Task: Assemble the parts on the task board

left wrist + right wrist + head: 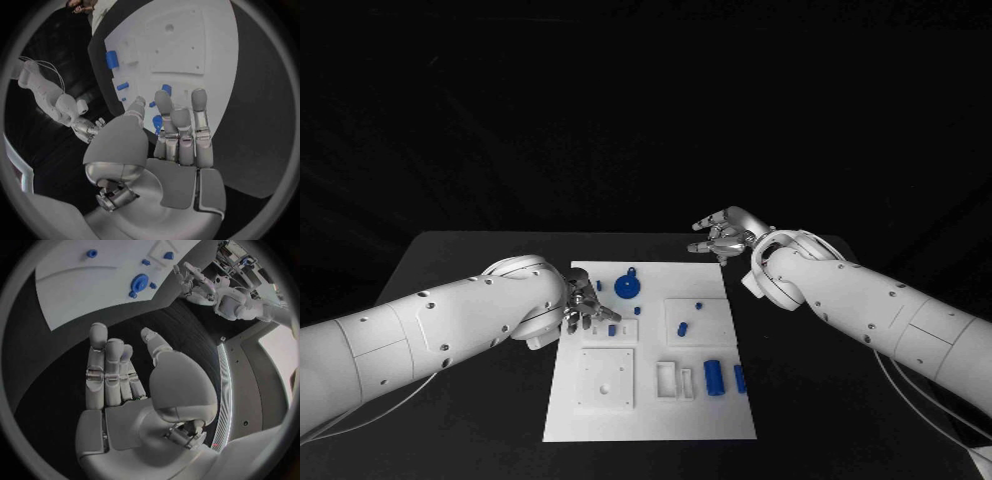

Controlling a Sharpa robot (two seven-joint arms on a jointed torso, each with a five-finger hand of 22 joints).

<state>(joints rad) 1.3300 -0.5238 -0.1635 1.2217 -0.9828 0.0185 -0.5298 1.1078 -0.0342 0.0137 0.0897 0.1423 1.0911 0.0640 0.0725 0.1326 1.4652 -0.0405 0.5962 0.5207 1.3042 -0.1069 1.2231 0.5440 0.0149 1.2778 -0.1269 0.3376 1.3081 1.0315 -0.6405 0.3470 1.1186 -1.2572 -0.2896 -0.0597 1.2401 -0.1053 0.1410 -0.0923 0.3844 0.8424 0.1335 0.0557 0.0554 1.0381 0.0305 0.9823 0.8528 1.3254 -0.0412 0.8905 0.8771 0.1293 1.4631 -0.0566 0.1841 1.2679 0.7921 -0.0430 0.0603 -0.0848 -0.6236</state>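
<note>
The white board (651, 400) is lying in the middle of the black table (459, 260), with its long side running away from the robot. Small blue parts are sitting on it. A round blue part with a little knob (629, 286) is lying near the far edge of the board. A short blue peg (682, 327) is lying a bit nearer, toward the right edge. Two longer blue pegs (715, 377) are lying side by side near the right edge, closer to the robot, with their long sides pointing away from it.

The left hand (586, 308) is hanging over the left edge of the board, toward the far end. Its fingers are out and a little apart, and it is holding nothing. The round part is just beside it, a bit farther away and to its right.

The right hand (726, 236) is hanging over the table just past the far right corner of the board. It is holding nothing, with its fingers loosely bent.

The left hand looks nearer to the round part, so it seems best placed to reach for it.
</note>
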